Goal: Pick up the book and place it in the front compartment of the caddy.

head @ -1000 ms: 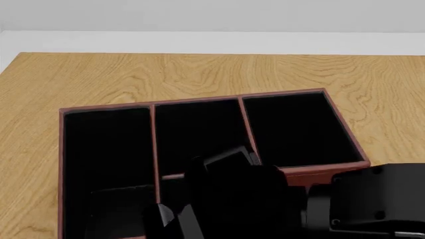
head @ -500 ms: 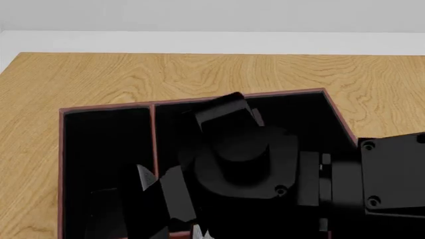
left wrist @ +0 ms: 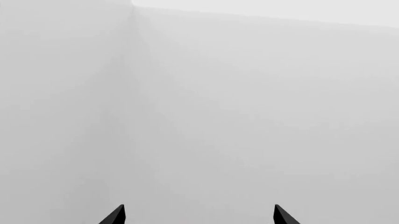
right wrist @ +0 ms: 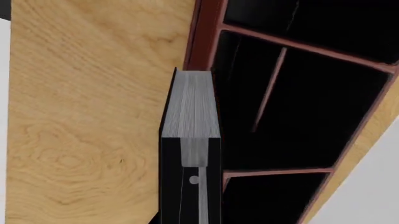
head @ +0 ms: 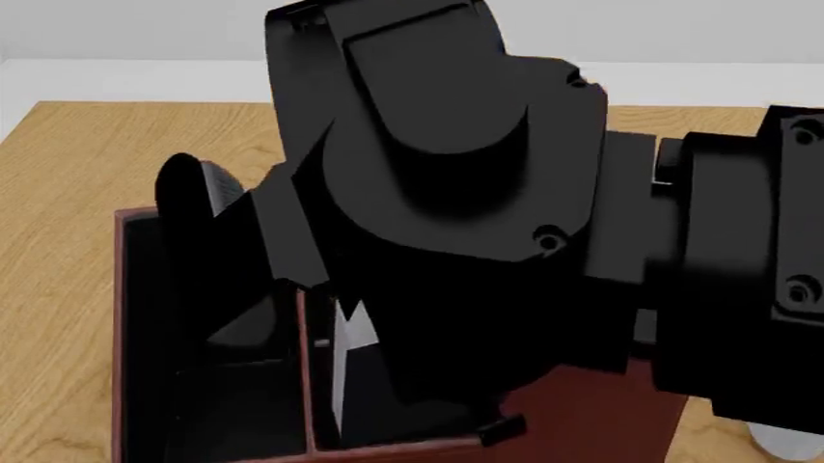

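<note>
Right tool is closed on the book; pick is done. Book is held edge-on above the caddy rim, over the seam between surface and compartments. Placement is left: front compartment not yet entered. Left tool is spread, empty, facing blank wall.

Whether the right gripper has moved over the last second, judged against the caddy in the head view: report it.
Yes. The right gripper and its arm have risen toward the camera and shifted toward the far rim of the caddy, now hiding most of it.
</note>
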You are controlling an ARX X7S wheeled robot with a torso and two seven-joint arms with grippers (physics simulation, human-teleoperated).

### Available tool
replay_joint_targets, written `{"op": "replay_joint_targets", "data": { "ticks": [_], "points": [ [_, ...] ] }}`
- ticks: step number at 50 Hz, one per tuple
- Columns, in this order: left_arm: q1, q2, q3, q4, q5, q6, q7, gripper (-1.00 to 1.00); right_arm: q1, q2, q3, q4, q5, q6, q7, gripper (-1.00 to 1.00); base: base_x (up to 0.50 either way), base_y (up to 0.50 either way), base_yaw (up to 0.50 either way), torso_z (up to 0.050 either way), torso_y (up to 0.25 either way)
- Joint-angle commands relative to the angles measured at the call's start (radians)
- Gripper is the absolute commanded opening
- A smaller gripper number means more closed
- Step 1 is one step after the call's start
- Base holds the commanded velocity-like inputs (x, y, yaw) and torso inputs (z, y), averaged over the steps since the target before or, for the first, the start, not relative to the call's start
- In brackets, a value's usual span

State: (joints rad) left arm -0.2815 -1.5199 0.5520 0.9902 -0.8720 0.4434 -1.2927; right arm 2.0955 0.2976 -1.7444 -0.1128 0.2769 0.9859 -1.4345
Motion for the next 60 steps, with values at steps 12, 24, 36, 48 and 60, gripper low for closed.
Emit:
{"op": "replay_joint_targets", "data": {
  "ticks": [12, 24, 36, 48, 60],
  "points": [
    [0.007, -0.002, -0.004, 0.004, 0.004, 0.009, 0.003, 1.0, 0.103, -0.129, -0.011, 0.376, -0.074, -0.25, -0.047, -1.0, 0.0, 0.0, 0.0, 0.0, 0.001],
    [0.018, -0.012, -0.002, 0.002, 0.014, 0.027, -0.005, 1.0, 0.062, -0.181, -0.011, 0.516, -0.082, -0.351, -0.025, -1.0, 0.0, 0.0, 0.0, 0.0, 0.001],
    [0.025, -0.006, -0.001, -0.01, 0.01, 0.03, 0.006, 1.0, 0.001, -0.246, -0.023, 0.723, -0.122, -0.499, 0.022, -1.0, 0.0, 0.0, 0.0, 0.0, 0.001],
    [0.037, -0.013, 0.001, -0.026, 0.015, 0.055, 0.001, 1.0, -0.104, -0.297, 0.054, 0.878, -0.234, -0.607, 0.066, -1.0, 0.0, 0.0, 0.0, 0.0, 0.001],
    [0.058, -0.045, 0.012, -0.033, 0.037, 0.106, -0.022, 1.0, -0.229, -0.297, 0.154, 0.928, -0.377, -0.64, 0.088, -1.0, 0.0, 0.0, 0.0, 0.0, 0.002]
  ]
}}
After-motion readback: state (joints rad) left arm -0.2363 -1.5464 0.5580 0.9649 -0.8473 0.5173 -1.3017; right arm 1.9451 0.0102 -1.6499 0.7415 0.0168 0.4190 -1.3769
